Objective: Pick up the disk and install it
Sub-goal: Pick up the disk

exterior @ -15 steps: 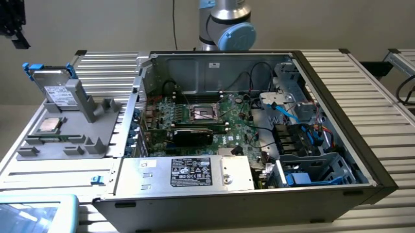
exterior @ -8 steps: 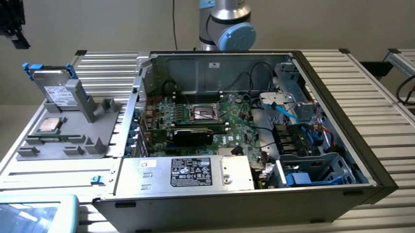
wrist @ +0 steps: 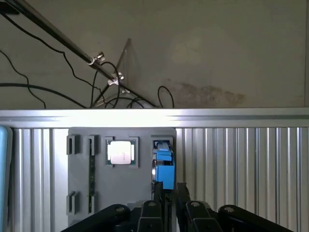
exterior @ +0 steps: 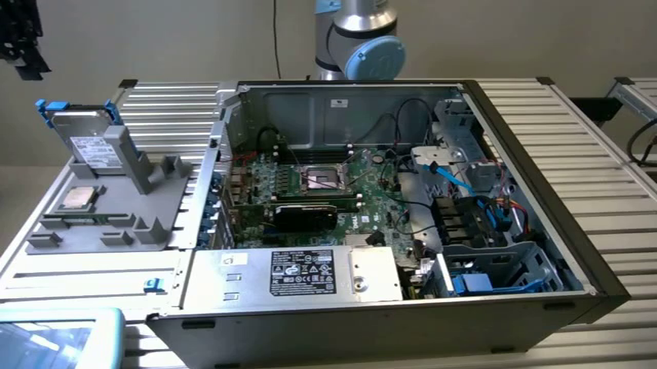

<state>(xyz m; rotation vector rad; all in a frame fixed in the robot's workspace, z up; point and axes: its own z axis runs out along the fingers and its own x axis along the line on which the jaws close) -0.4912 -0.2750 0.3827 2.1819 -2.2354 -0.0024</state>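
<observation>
The disk point(exterior: 91, 137), silver-grey with a white label and a bright blue carrier, stands on edge in a slot of the grey fixture point(exterior: 113, 227) at the exterior view's left. In the wrist view the disk point(wrist: 164, 166) shows edge-on as a blue strip in that fixture point(wrist: 125, 193). My gripper point(wrist: 168, 192) hangs well above it and in line with it, its black fingertips point(wrist: 158, 191) a narrow gap apart with nothing between them. In the exterior view the gripper point(exterior: 26, 68) is a dark shape at the upper left, high over the fixture.
A square silver CPU chip point(exterior: 80, 198) lies in the fixture beside the disk. The open computer case point(exterior: 575, 254) takes up the middle and right, with motherboard point(exterior: 318, 184), a silver box with black label point(exterior: 308, 270) and a blue-railed drive bay point(exterior: 493, 273). A ribbed aluminium table point(exterior: 605, 154) lies underneath.
</observation>
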